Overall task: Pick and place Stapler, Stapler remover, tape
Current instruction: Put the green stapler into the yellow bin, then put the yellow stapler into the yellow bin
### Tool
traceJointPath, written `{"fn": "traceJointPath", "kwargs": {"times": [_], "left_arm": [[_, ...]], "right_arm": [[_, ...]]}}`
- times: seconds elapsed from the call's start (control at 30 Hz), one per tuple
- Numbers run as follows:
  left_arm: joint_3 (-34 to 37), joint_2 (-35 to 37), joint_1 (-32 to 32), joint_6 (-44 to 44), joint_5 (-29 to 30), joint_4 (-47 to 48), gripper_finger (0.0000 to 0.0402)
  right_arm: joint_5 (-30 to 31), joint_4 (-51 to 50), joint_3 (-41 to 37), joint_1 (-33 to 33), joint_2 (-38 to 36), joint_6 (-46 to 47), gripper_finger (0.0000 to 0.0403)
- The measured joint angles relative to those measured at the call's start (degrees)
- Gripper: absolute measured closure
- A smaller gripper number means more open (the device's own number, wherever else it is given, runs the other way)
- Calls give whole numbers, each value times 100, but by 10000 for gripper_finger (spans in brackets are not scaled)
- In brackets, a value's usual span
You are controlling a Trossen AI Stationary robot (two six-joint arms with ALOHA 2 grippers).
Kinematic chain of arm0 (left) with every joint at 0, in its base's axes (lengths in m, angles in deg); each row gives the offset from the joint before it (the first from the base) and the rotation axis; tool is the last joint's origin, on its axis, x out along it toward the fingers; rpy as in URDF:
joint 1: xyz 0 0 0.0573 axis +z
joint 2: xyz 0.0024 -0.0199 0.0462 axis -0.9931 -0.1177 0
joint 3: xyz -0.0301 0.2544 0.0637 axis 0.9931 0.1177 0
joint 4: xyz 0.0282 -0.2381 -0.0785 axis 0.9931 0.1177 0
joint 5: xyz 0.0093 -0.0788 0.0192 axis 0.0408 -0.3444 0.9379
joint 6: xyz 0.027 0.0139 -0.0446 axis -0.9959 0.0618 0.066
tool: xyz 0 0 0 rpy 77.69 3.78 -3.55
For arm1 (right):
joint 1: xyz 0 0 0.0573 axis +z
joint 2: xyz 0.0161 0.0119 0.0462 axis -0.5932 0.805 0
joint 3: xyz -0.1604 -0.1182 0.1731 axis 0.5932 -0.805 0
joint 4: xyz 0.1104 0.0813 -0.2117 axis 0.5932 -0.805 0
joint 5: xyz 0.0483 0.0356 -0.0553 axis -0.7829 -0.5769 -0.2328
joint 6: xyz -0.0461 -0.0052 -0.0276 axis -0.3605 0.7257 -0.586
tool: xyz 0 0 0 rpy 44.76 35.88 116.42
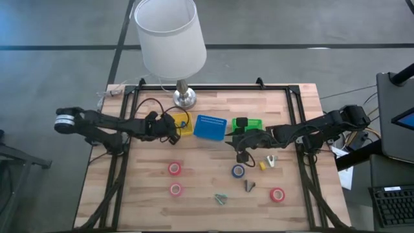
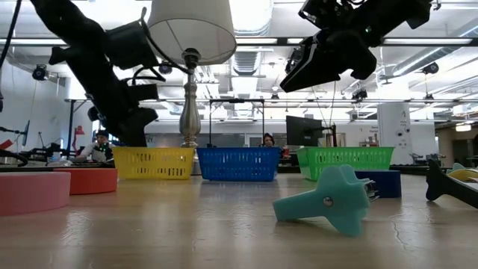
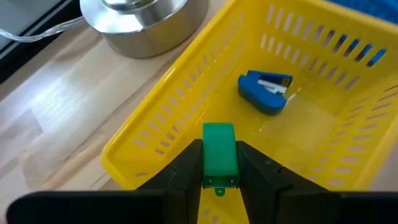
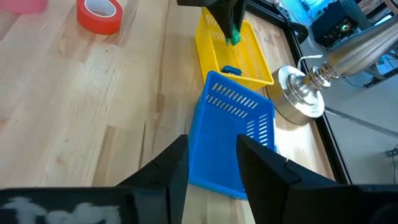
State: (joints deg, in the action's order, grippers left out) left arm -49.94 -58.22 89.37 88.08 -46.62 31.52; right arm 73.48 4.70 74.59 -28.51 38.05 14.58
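Left gripper [image 3: 219, 180] over yellow tray [image 3: 155, 130], jaws clamped on green stapler [image 3: 219, 155]. Right gripper [image 4: 211, 155] near blue tray [image 4: 230, 134], jaws parted, empty. Tape rolls [image 1: 174, 169] on near worktop [image 1: 207, 200].

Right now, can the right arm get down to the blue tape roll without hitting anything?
Probably yes. The right tool hangs open and empty just beside the blue tape roll, which lies flat on bare wood. The dark stapler remover and the yellow stapler lie apart from it, so a descent from above looks clear.
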Motion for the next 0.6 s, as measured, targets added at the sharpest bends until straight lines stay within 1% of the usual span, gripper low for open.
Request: {"fn": "traceJointPath", "kwargs": {"times": [0.23,0.47,0.6], "left_arm": [[38,0,2,-110,-1,-15,294],[38,0,2,-242,1,-193,259],[-19,21,-15,-537,-3,-376,244]], "right_arm": [[0,-2,0,-1,0,1,269],[0,-2,0,-2,0,1,269],[0,-2,0,0,0,1,274]]}}
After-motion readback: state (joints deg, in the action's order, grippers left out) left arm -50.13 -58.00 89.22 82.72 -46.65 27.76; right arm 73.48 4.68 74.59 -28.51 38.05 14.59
